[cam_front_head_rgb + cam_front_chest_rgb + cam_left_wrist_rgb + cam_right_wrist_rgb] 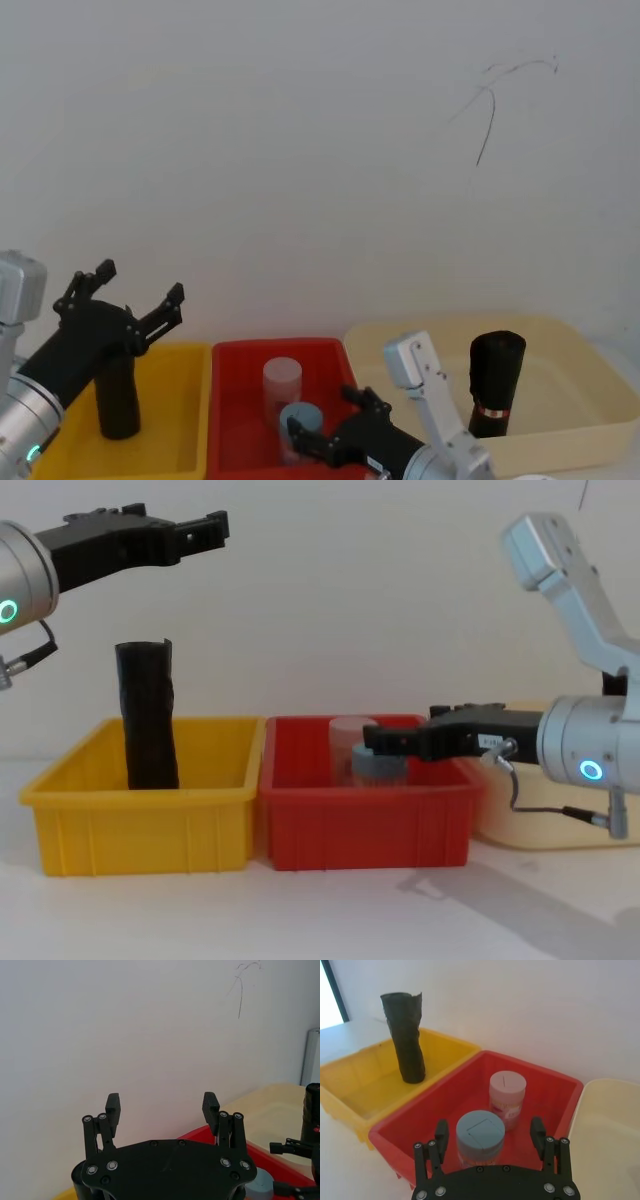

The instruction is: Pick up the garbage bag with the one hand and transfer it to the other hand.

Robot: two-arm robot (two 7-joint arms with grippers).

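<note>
Black bag roll [497,385] with its red-and-white band stands upright in the cream bin [590,372], in neither gripper.

Head view: the left gripper [140,290] hangs above the yellow bin [185,400], spread wide and empty, over a plain black roll [117,398]; the right gripper [325,425] sits low over the red bin [235,400], just left of the bag.
Left wrist view: the fingers [113,1108] stand well apart with nothing between them.
Right wrist view: the right fingers [441,1134] gape, empty, either side of a blue-lidded jar [480,1136]; a pink jar [507,1095] is behind it.
Chest view: the right gripper reaches over the red bin at rim height, the left one high above the yellow bin.
</note>
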